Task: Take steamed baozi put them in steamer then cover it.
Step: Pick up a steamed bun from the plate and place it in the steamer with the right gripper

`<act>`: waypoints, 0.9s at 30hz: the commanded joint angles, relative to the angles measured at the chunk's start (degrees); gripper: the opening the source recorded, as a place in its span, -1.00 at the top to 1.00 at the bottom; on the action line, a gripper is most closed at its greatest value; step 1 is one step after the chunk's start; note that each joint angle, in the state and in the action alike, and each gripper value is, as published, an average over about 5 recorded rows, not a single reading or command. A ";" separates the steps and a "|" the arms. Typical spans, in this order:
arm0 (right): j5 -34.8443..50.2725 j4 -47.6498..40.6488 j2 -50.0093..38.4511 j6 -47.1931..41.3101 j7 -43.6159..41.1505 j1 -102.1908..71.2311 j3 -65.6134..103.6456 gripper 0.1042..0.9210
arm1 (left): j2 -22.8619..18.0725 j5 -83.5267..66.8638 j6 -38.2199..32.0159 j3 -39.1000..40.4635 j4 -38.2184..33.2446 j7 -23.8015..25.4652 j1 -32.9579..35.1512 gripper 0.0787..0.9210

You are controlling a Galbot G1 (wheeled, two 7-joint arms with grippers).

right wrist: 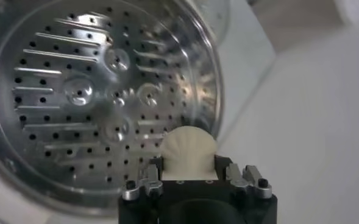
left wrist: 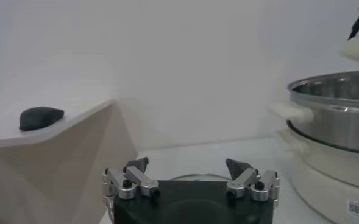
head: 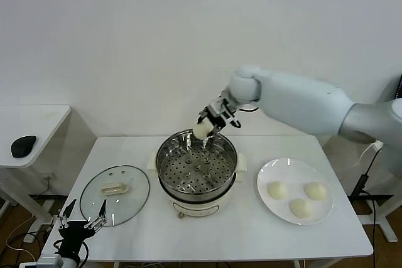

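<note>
My right gripper (head: 207, 125) is shut on one cream-white baozi (head: 201, 130) and holds it above the far rim of the steamer (head: 196, 169). In the right wrist view the baozi (right wrist: 189, 152) sits between the jaws over the edge of the empty perforated tray (right wrist: 94, 97). Three more baozi (head: 277, 189) (head: 316, 191) (head: 301, 208) lie on the white plate (head: 276, 167) at the right. The steamer's rim also shows in the left wrist view (left wrist: 337, 109). My left gripper (head: 81, 216) is open and empty, parked low at the table's front left corner.
The glass lid (head: 115, 194) with a cream handle lies flat on the table left of the steamer, just beyond my left gripper. A side table (head: 31, 123) with a black object (head: 23, 145) stands at the far left. A wall is behind the table.
</note>
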 commanded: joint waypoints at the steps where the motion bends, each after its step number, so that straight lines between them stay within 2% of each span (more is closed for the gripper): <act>1: -8.68 -2.69 4.80 8.09 0.70 -1.37 -3.28 -0.05 | -0.62 -0.44 -0.01 -0.57 -0.11 0.05 -0.13 -0.77; 11: -18.40 -8.56 5.60 12.65 2.15 -5.59 -0.68 -0.05 | -0.54 -0.36 -0.03 -0.53 0.52 0.15 -0.22 -0.77; 18: -21.34 -11.69 6.76 14.23 4.04 -7.61 1.49 -0.08 | -0.54 -0.22 -0.01 -0.63 0.44 0.12 -0.32 -0.77; 21: -22.06 -12.63 7.35 14.95 5.01 -7.84 2.26 -0.16 | -0.51 -0.24 0.00 -0.74 0.42 0.13 -0.30 -0.77; 23: -21.01 -12.45 7.43 14.94 5.30 -7.50 2.57 -0.27 | -0.57 -0.23 0.00 -0.74 0.41 0.13 -0.23 -0.77; 27: -10.93 -8.65 6.01 10.92 3.95 -4.43 1.55 -0.57 | -0.69 -0.20 0.03 -0.85 0.43 0.14 -0.11 -0.77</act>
